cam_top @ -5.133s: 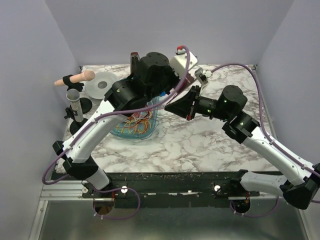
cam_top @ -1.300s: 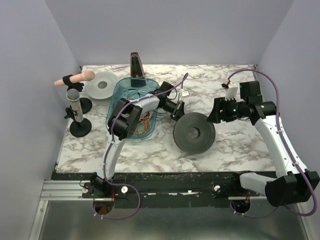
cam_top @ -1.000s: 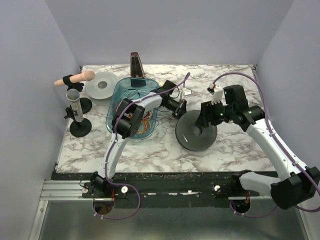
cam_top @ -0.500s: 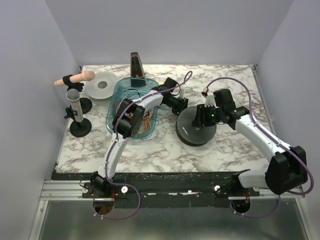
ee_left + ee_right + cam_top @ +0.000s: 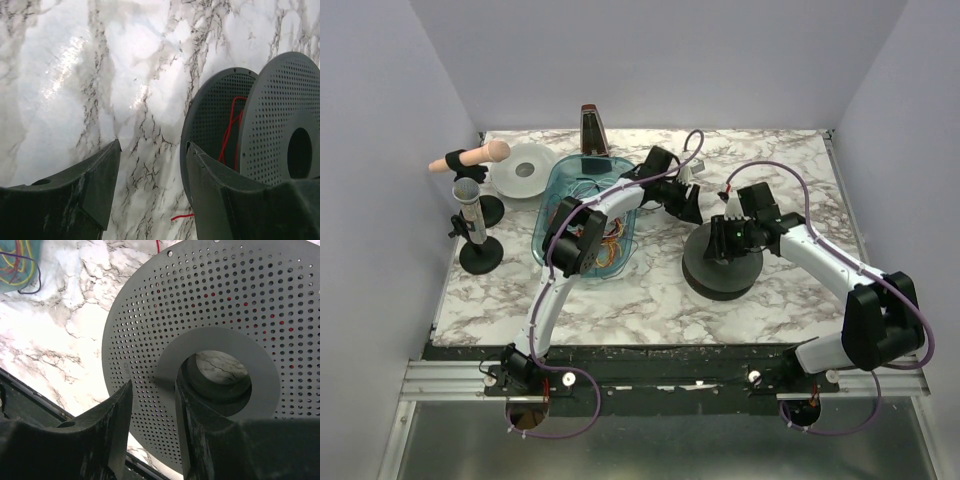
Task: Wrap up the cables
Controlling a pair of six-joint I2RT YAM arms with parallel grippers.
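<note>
Thin red cables (image 5: 226,137) inside perforated black round spool (image 5: 723,268), white veined marble tabletop (image 5: 640,295), lilac walls (image 5: 650,60), left gripper (image 5: 152,150) spread at spool's 11 o'clock, right gripper (image 5: 153,385) spread above it.

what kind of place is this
Probably a robot test booth: plain lilac walls box in a marble-patterned table, a left arm and a right arm are bolted at its near edge, and props include a black spool and a tray of cables.

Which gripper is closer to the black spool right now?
Right. The right gripper hangs directly over the spool, on its top flange beside the centre hole. The left gripper sits just beyond the spool's far-left rim.
</note>
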